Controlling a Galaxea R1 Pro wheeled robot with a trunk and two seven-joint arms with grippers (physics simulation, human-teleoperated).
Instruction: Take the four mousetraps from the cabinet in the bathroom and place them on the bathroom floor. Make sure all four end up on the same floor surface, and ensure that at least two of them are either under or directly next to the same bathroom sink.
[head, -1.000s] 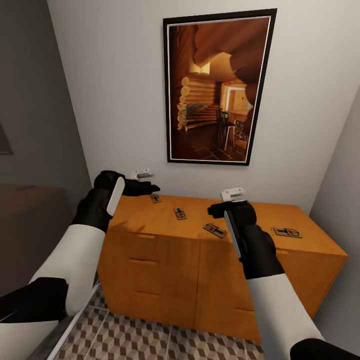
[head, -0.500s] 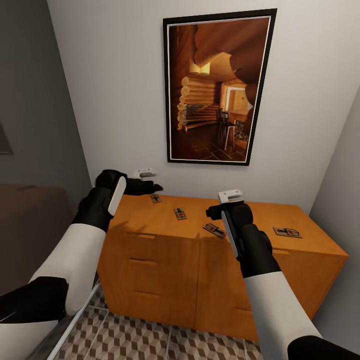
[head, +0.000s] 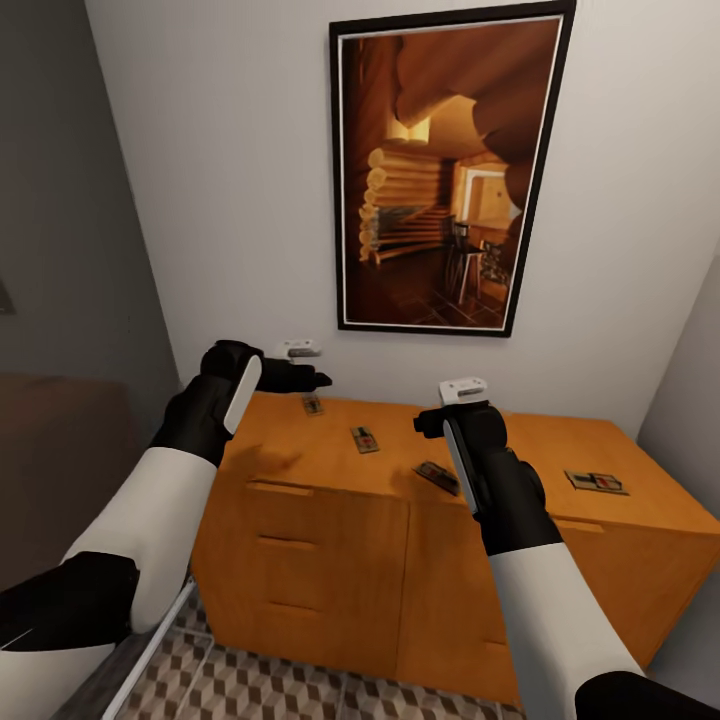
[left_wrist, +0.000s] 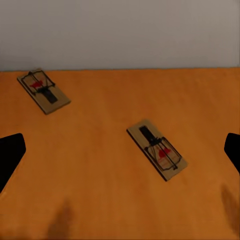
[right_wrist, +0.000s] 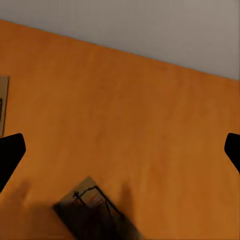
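Head view is showing four mousetraps (head: 364, 439) lying flat and apart on top of the cabinet (head: 330, 520), against the wall. Left end effector (head: 300, 378) is hovering released, fingers (left_wrist: 10, 155) spread, with two traps just ahead of it on the wood. Right end effector (head: 452, 415) is hanging released above a third trap (right_wrist: 92, 210) lying in its shadow, and the fourth is lying well off to its right.

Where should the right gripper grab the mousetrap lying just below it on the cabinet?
Probably from straight above, pinching the mousetrap across its narrow width at the long edges. It lies flat on the cabinet, so no side approach fits. The right gripper is open.
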